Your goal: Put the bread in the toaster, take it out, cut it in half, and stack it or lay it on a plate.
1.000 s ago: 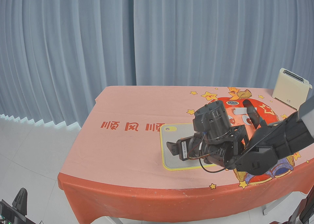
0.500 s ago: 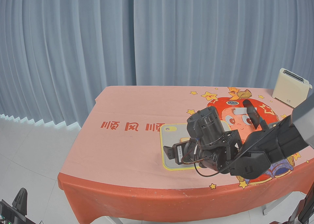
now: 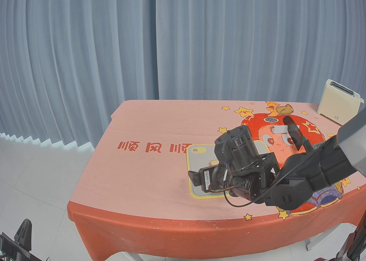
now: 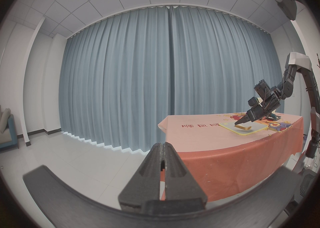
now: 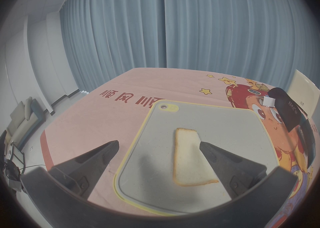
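Nearest you, your left gripper (image 4: pixel 163 153) hung low off the table's left side with its dark, wedge-shaped fingers pressed together on nothing. On the table, your right gripper (image 5: pixel 158 143) hovered low over the cutting board (image 5: pixel 230 128) with its two tapered black fingers spread wide, and the bread (image 5: pixel 188 157) lay flat on the board between them, untouched. I judged this the pick-up step: the slice looked pale, so the toaster run probably lay ahead, though I couldn't tell for sure whether it had been toasted. The next move called for lowering the fingers to either side of the slice and closing gently; it looked thin, soft and easily crushed, and it lay flush on a smooth surface, so catching an edge would be fiddly. The slice was roughly rectangular, cream with a thin golden crust. The board was a grey, rounded rectangle, matte, with a yellow rim and a hanging hole. It sat on a salmon tablecloth (image 3: pixel 152 166) with cartoon print. Farther right stood the boxy cream toaster (image 3: pixel 339 107), slot upward, and behind everything hung a pleated grey-blue curtain (image 3: pixel 152 33).
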